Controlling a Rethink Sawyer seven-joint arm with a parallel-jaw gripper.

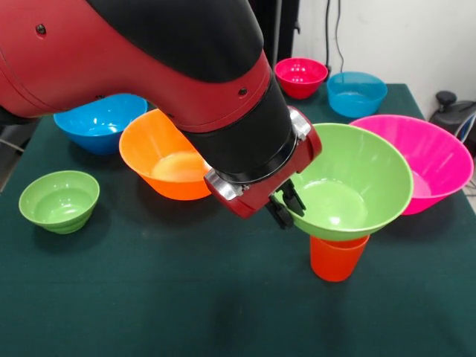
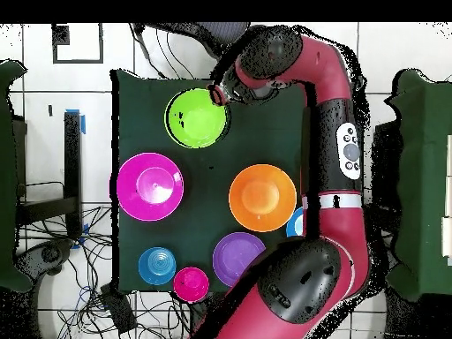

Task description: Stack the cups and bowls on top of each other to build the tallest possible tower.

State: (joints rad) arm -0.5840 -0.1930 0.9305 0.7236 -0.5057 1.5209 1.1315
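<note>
The gripper (image 1: 286, 204) is closed on the rim of the green bowl (image 1: 349, 182), which sits level on the upright orange cup (image 1: 338, 256) near the table's (image 1: 186, 297) front edge, probably to steady a wide load on a narrow base.

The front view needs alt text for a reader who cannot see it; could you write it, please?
The claw grips the rim of a green bowl sitting on an orange-red cup. Pink, orange, blue and small green bowls stand apart around them on the dark green table.
</note>
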